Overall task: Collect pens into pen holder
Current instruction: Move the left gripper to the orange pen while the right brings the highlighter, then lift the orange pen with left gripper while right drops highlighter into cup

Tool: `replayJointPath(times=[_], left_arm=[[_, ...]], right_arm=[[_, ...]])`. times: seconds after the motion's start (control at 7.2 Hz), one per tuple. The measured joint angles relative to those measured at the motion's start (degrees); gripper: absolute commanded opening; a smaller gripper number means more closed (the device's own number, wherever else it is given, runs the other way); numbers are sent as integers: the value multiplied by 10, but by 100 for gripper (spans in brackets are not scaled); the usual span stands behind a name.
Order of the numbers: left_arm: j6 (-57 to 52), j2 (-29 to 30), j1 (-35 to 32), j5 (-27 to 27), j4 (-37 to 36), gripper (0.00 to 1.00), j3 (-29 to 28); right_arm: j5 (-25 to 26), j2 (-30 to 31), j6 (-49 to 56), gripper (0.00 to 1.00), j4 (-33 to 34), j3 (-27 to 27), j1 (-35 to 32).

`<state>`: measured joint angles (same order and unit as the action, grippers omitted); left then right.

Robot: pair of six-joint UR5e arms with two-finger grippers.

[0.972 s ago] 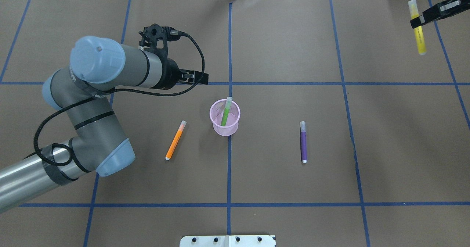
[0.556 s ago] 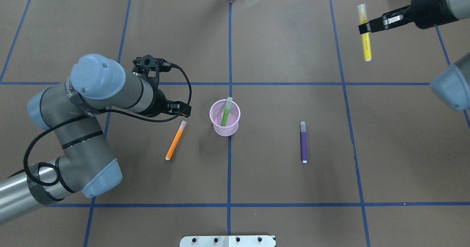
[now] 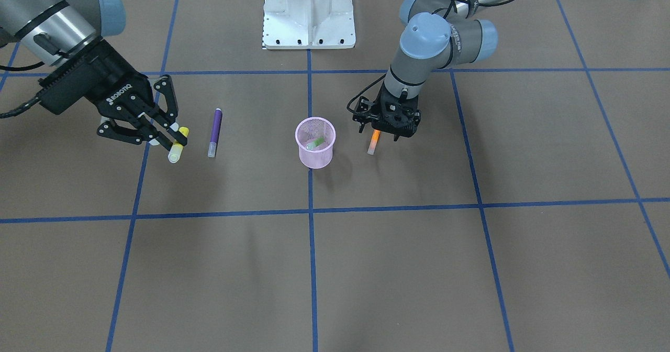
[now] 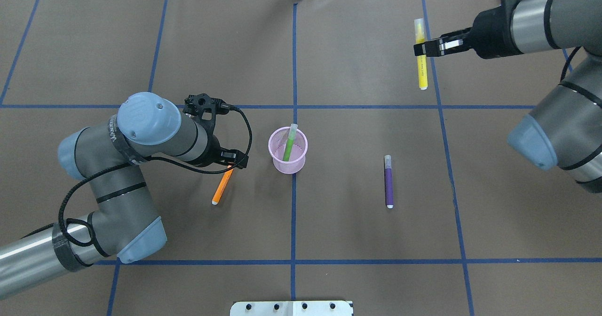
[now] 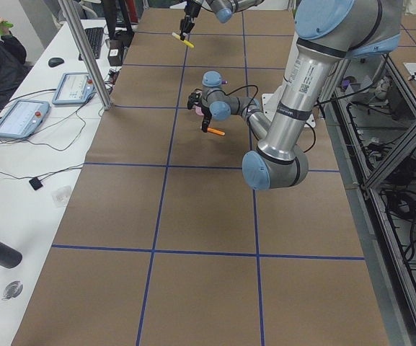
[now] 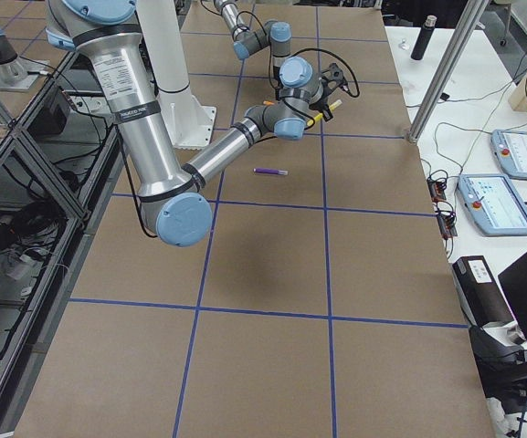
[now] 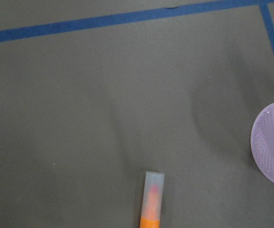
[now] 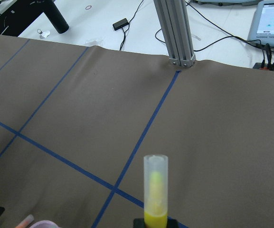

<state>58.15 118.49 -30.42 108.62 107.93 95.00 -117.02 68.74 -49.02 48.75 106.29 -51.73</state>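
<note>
Jaws wide, left gripper [image 3: 378, 133] hovers over the cap end of orange pen [image 3: 373, 142].

On the worktop [image 4: 357, 231] the cup [image 4: 301, 161] stands near the middle, with one pen [image 4: 287, 147] leaning inside it. A second pen [image 4: 221, 188] lies just to the cup's left, and the left gripper [image 3: 378, 133] hangs spread over its far end. A third pen [image 4: 389, 186] lies well to the cup's right. Farther back and right, the right gripper [image 4: 420, 49] grips a fourth pen [image 4: 422, 71] near its middle — clear above the worktop.
</note>
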Motion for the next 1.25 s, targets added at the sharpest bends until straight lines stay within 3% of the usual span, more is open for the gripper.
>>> replayJointPath(times=[0.28,0.69,0.97,1.11,1.25], left_arm=[[-1,13,6,-1,0,56,-20],[-2,15,8,-1,0,43,-25],[-20,14,8,-2,0,10,-27],[-25,13,8,-2,0,0,-27],[-26,12,7,-2,-1,0,-26]], right_arm=[[13,-10,-9,0,1,-2,14],[16,-12,-13,0,1,-2,18],[16,-13,-13,0,2,-2,18],[16,-13,-13,0,3,-2,18],[16,-13,-14,0,3,-2,19]])
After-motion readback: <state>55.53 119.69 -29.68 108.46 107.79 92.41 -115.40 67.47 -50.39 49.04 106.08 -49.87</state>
